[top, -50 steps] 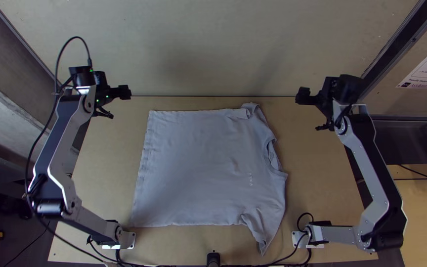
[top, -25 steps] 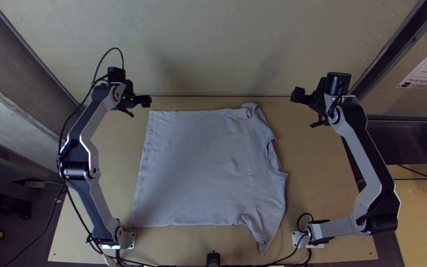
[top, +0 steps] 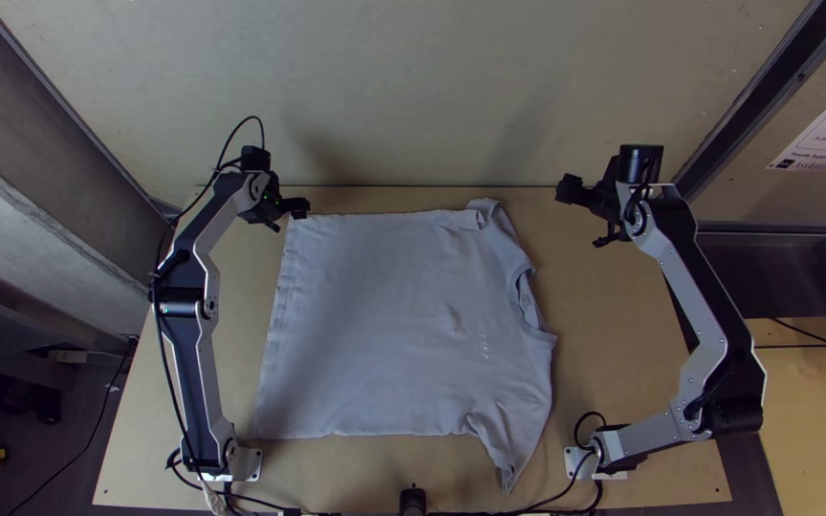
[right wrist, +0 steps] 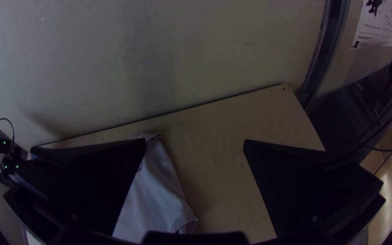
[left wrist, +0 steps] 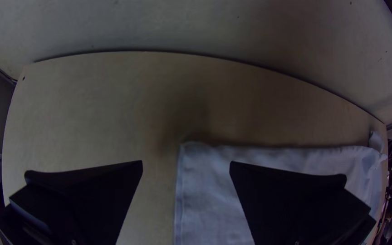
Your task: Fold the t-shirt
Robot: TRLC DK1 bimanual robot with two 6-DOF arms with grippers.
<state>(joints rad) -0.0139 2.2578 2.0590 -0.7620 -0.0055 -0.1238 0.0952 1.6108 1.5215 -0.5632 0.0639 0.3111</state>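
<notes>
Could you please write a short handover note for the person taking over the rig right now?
Left gripper: open, empty, by the shirt's far hem corner.
Right gripper: open, empty, beyond the neckline side, off to the right in the top view.
T-shirt: spread on the table, hem towards the left arm, neckline towards the right arm; near sleeve pointing to the near edge, some wrinkles beside it.
Done: shirt laid out mostly flat; no fold across the body.
Left: all the main folding, probably starting from the hem corner.
</notes>
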